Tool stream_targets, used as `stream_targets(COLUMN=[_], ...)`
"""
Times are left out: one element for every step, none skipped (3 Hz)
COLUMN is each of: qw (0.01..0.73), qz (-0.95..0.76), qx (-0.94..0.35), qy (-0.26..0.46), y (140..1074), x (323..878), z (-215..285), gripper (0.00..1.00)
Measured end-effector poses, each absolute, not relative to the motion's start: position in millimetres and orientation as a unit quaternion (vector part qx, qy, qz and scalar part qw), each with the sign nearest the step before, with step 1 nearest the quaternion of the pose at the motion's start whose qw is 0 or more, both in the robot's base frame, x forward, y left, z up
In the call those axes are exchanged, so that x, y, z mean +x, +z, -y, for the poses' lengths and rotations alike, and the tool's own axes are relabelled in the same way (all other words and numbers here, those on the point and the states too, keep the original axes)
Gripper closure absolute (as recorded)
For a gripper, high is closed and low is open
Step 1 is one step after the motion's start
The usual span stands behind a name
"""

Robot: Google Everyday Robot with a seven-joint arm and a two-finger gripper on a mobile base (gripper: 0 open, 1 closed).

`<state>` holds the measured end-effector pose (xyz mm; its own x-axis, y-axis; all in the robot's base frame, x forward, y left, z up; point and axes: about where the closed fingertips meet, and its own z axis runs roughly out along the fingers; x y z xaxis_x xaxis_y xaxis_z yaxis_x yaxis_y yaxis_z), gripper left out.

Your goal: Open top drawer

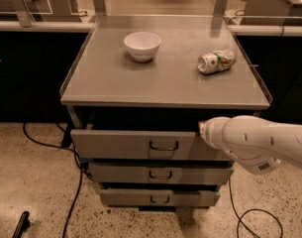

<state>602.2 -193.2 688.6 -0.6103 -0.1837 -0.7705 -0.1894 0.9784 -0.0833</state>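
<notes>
The top drawer (125, 145) is the widest of three grey drawers under a grey table top (165, 78). It stands pulled out partway, with a dark gap above its front. Its dark loop handle (164, 146) sits at the centre of the front. My white arm (259, 143) reaches in from the right. My gripper (204, 129) is at the arm's tip, at the upper right edge of the top drawer's front, mostly hidden behind the arm's end.
A white bowl (142, 45) and a crushed can (216, 61) lie on the table top. Two narrower drawers (160, 174) (159, 198) sit below, each slightly out. Black cables (76, 182) trail on the speckled floor at left and at right (254, 217).
</notes>
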Motion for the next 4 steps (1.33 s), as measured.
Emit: stream_targets(qw=[0.429, 0.422, 0.422, 0.407], qz=[-0.897, -0.903, -0.903, -0.912], qx=[-0.104, -0.080, -0.080, -0.049], qy=[0.003, 0.003, 0.003, 0.022], y=[689, 687, 688, 683], x=[602, 580, 580, 548], z=[193, 215, 215, 237], gripper=[1.00, 1.00, 1.00, 1.00])
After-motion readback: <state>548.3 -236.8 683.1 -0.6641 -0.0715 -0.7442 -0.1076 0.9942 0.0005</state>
